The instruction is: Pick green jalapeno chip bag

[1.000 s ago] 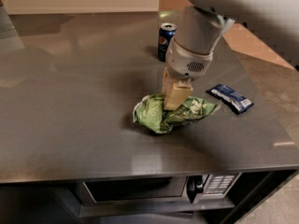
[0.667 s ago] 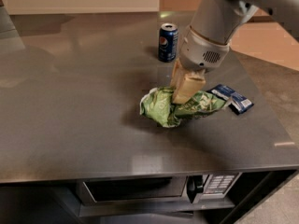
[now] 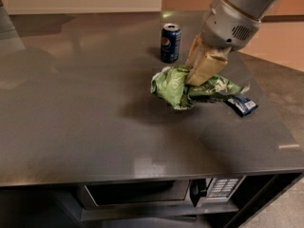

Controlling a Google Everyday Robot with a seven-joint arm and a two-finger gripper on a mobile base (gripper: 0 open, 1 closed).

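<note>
Above a grey table (image 3: 71,108), the end effector (image 3: 197,79) clamps the crumpled green jalapeno chip bag (image 3: 178,87).
A microwave (image 3: 142,193) sits below; a blue can (image 3: 170,42) stands just behind the bag, whose right end overlaps a small dark-blue packet (image 3: 243,104).

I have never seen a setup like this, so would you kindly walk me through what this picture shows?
This is a single camera view looking down at a grey counter; where the camera is mounted is not known. The pale arm entering from the upper right belongs to a mobile robot, and its tan two-fingered end effector is the grasping part. It is closed on the crumpled green jalapeno chip bag, which seems to hang just above the counter, judging by its shadow. A blue soda can stands behind it, a small dark-blue snack packet lies to the right, and a microwave sits under the counter.
</note>
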